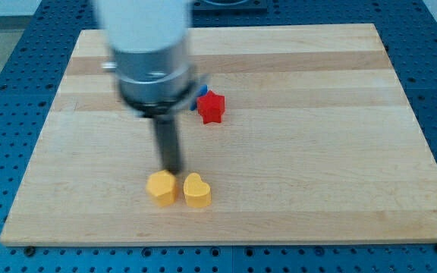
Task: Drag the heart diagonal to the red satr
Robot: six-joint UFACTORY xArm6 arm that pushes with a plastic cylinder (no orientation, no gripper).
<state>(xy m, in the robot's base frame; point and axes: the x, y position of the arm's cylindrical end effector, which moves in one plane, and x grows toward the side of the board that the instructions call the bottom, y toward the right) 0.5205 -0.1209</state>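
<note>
The rod came straight down from the arm's grey and white housing [149, 53], and my tip [172, 171] rested on the wooden board [317, 174] just above the two yellow blocks, almost touching the upper edge of the one on the view's left. There were no jaws to speak of on this arm, only the plain dark rod, so nothing was spread, pressed together or pinched.

I counted two yellow blocks, side by side and just about touching each other, near the view's bottom edge of the board. The one on the view's right was the yellow heart [196, 189], its notch facing the view's top. The one on the view's left, the yellow block [161, 187], looked like a many-sided shape, though I could not make out its shape for certain. The tip stood between them and the rest of the board, nearer the left block than the heart.

Farther up, well apart from the yellow pair, sat one red star [212, 107]. Just beside it, on its upper left, a single blue block [201, 90] peeked out from behind the arm's housing; most of it was hidden, so I could not tell its shape.

Around the board lay a blue perforated table [6, 152].
</note>
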